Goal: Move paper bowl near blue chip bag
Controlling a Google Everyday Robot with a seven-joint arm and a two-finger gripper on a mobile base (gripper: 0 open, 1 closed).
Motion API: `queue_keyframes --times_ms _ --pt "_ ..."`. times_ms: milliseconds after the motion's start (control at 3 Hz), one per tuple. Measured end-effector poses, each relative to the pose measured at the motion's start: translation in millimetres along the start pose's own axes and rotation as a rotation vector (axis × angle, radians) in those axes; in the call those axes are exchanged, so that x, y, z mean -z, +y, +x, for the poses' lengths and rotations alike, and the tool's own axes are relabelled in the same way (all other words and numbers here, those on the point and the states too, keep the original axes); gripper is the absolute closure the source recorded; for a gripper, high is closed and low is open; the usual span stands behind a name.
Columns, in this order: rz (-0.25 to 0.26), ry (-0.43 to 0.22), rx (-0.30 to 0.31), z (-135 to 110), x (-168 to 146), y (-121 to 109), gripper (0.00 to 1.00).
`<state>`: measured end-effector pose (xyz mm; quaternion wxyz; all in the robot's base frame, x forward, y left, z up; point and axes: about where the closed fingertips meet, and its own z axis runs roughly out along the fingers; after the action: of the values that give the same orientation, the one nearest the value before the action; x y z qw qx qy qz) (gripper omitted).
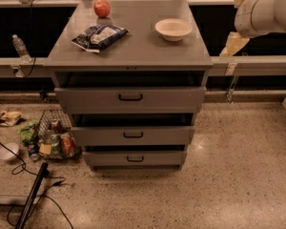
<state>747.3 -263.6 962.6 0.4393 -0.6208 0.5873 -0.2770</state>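
Now: gripper (236, 19) hangs just off the cabinet's (133, 51) right-rear corner, fingers spread wide, nothing btwn them. Paper bowl (173, 29) sits upright on cabinet top, right-rear. Blue chip bag (99, 36) lies flat on cabinet top, left side, well apart from bowl. Apple (102, 7) at cabinet's rear-left.

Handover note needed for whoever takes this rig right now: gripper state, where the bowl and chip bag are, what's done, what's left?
Gripper: open, empty, in the air off the cabinet's right edge, apart from the paper bowl.
Paper bowl: upright on the cabinet top, right rear.
Blue chip bag: flat on the left side, in front of a red apple.
Done: nothing; bowl not yet grasped.
Left: grasp the bowl and set it beside the bag.
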Motion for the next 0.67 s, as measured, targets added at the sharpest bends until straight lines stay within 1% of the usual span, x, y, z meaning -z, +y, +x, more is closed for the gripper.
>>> queue_keyframes --times_ms 333,667 --pt "-0.003 -0.048 -0.028 -1 -9 4 0.00" --pt "0.010 -0.182 0.049 -9 -31 -2 0.01"
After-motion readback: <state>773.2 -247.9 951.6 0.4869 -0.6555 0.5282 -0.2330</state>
